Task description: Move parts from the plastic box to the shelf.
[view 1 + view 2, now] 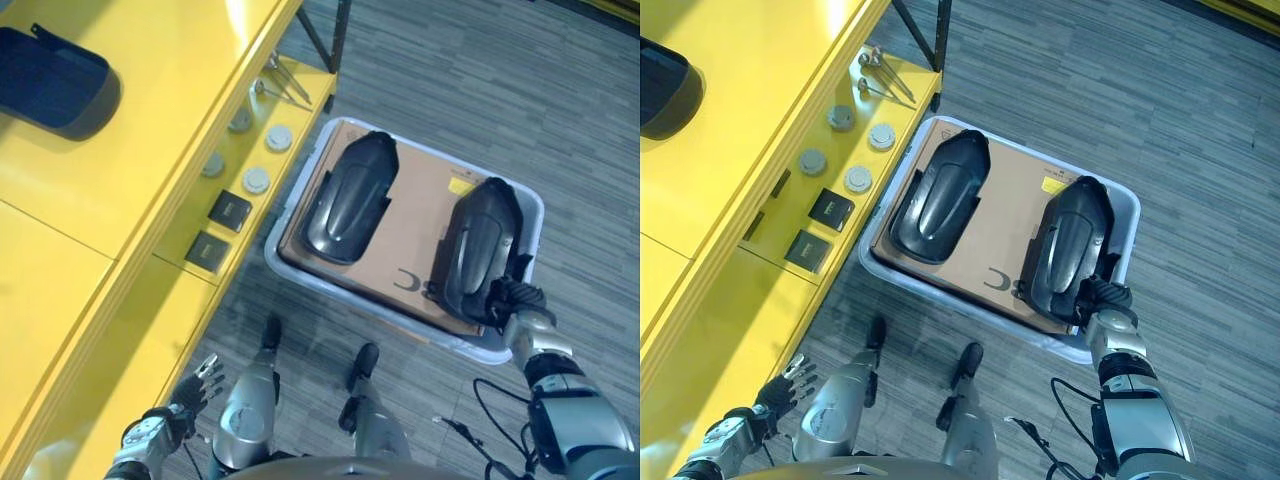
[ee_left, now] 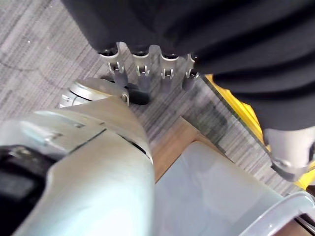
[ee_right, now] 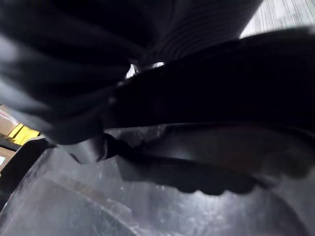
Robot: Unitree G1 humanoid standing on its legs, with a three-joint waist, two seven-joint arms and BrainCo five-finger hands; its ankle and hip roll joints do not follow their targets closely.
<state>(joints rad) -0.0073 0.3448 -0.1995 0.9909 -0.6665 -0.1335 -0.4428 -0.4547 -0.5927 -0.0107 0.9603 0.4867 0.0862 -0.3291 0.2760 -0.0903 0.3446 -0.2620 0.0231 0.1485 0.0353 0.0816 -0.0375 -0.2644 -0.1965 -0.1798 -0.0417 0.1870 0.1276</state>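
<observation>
The right hand (image 1: 512, 300) is down at the near end of the right-hand black part (image 1: 482, 245), pressed against its near edge inside the plastic box (image 1: 533, 215); in its own wrist view the dark cover and the glossy black shell crowd together so closely that the fingers are hidden, and I cannot tell whether they have closed round the part or only lie against it. That part lies lengthwise on a brown cardboard (image 1: 420, 215) carton that sits in the box, its far end pointing away from the hand. The second black part (image 1: 350, 195) lies on the same cardboard, well to the left of the right hand and apart from the first, tilted a little so that its far end leans away from the shelf. The box stands on the grey striped floor (image 1: 450, 80), just beside the yellow shelf (image 1: 130, 180). The left hand (image 1: 195, 385) hangs low beside the shelf's near edge, far from the box, with its fingers straight and spread, holding nothing; its wrist view shows the fingers (image 2: 142, 73) lined up over the floor. On the shelf's lower ledge, beyond the left hand, sit several round grey discs (image 1: 256, 180), two small black square pieces (image 1: 229, 210) and some thin metal tools (image 1: 285, 80). On the shelf's upper surface, farther off, lies a black tray (image 1: 50, 80).
</observation>
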